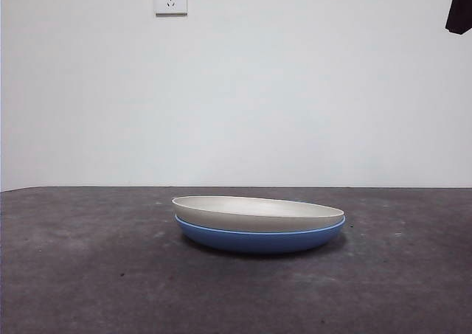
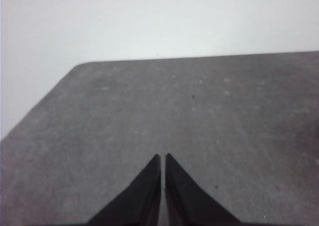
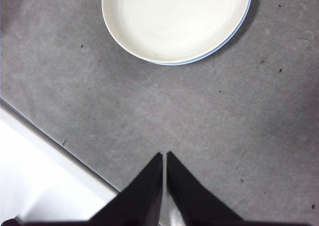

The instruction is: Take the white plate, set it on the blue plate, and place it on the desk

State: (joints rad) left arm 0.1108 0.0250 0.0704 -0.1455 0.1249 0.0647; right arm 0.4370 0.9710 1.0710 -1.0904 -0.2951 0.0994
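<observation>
The white plate (image 1: 258, 213) is sitting nested inside the blue plate (image 1: 259, 240), slightly skewed so that one side is riding a little higher, and the pair is resting on the table (image 1: 88, 275) near the middle of the front view. In the right wrist view the white plate (image 3: 177, 21) is covering nearly all of the blue plate (image 3: 234, 34), which is showing only as a thin crescent along one side of the rim.

The right gripper (image 3: 164, 156) is hovering above the table (image 3: 239, 126) with its jaws pressed nearly together, holding nothing. The stack is lying straight ahead of its tips, apart from them, with bare table between, and the table's edge is running close beside this gripper. The plates being round, there is no long axis to align with; what is counting is the nearest stretch of rim, which is facing the right gripper head-on.

The left gripper (image 2: 163, 158) is likewise narrowed to a slit and empty, looking out over bare table (image 2: 199, 111) toward a corner, with neither plate in its view. So the right arm is, by my judgement, the nearer one. The stacking step looks done; any lift from here would call for the jaws to spread first and then reach forward to the rim.
</observation>
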